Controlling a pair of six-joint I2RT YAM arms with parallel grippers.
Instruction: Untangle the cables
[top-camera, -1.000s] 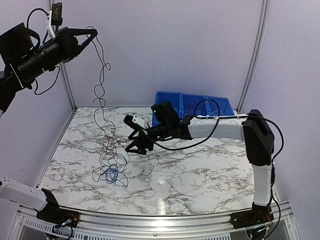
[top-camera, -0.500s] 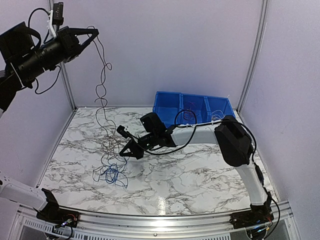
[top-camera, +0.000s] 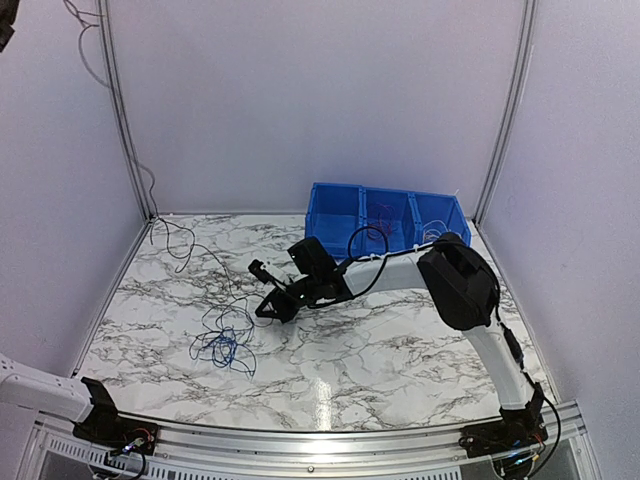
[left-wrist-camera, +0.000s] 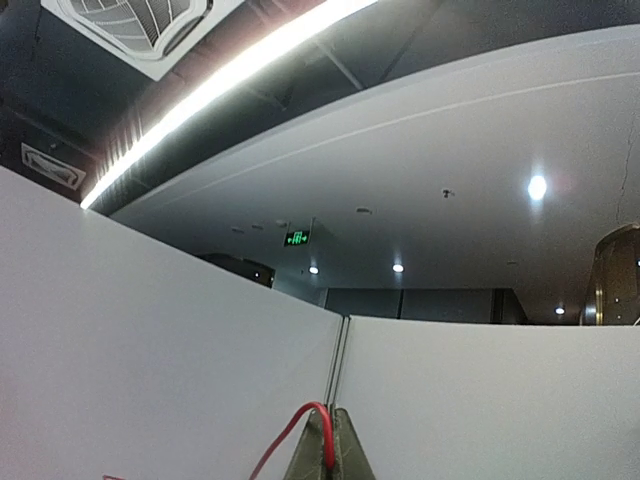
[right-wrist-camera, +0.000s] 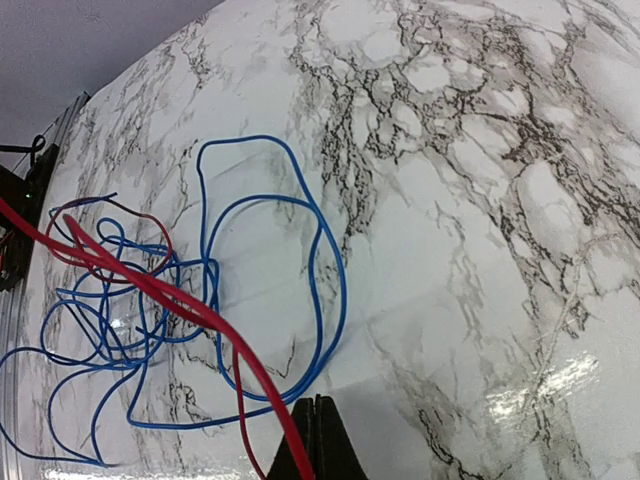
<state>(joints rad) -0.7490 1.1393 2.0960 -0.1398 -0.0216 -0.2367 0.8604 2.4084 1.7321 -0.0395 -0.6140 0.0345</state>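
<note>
**Thin cables, both end effectors closed**

Top view: the cables (top-camera: 222, 342) lie tangled near the left edge of the bench (top-camera: 400, 350). One strand (top-camera: 152, 205) climbs out of view. The right end effector (top-camera: 270, 305) hovers beside them.

Left wrist view: only here is the left end effector (left-wrist-camera: 335, 455) seen, pinching a red cable (left-wrist-camera: 300, 430).

Right wrist view: the jaws are closed and red cable passes beside them; I cannot tell if it is gripped.

The cables seem light and limp; take single strands outside the tangle.

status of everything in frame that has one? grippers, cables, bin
Left gripper: shut on red cable, raised high.
Right gripper: shut, red cable passing over a finger, low over the table.
Blue cable: tangled loops, lying on table.
Blue bin: at far edge, untouched.
</note>
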